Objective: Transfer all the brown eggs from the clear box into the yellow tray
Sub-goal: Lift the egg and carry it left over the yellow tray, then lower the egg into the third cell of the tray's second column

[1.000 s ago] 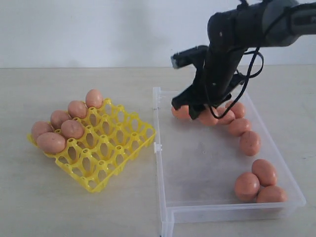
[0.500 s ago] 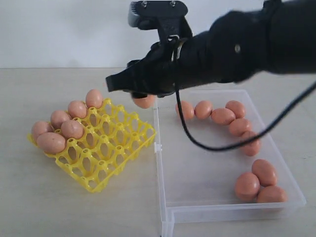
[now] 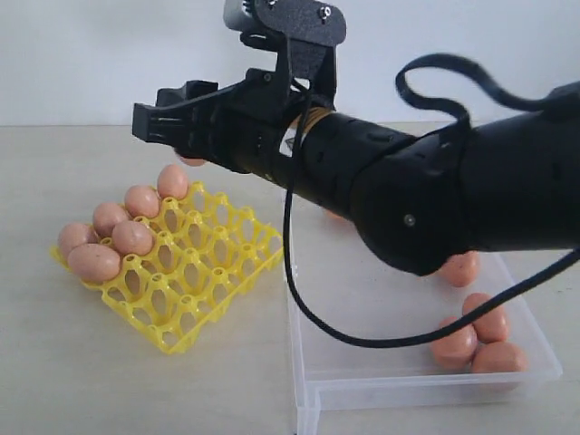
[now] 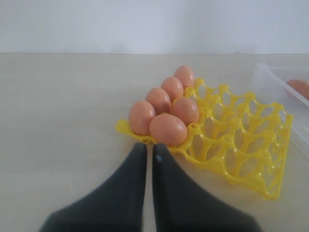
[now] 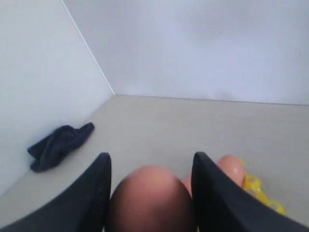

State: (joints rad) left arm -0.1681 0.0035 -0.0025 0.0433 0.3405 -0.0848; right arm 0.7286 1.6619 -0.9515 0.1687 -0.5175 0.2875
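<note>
My right gripper (image 3: 178, 127) reaches across above the far corner of the yellow tray (image 3: 204, 272), shut on a brown egg (image 5: 152, 200) held between its two black fingers (image 5: 99, 183); only a sliver of that egg (image 3: 192, 161) shows in the exterior view. Several brown eggs (image 3: 133, 237) fill the tray's left cups (image 4: 167, 129). In the clear box (image 3: 300, 362), a few eggs (image 3: 453, 344) show at the near right; the arm hides the others. My left gripper (image 4: 149, 151) is shut and empty, low by the tray's corner (image 4: 125, 129).
The black right arm (image 3: 426, 199) and its looping cable (image 3: 299, 299) hang over the box and the tray's right side. A dark cloth (image 5: 60, 142) lies on the surface by a wall. The box's corner (image 4: 275, 87) stands just beside the tray.
My right gripper picked an egg from the box's far row, lifted it and carried it left; it now hangs over the tray's far corner. The tray's eggs have not moved.
</note>
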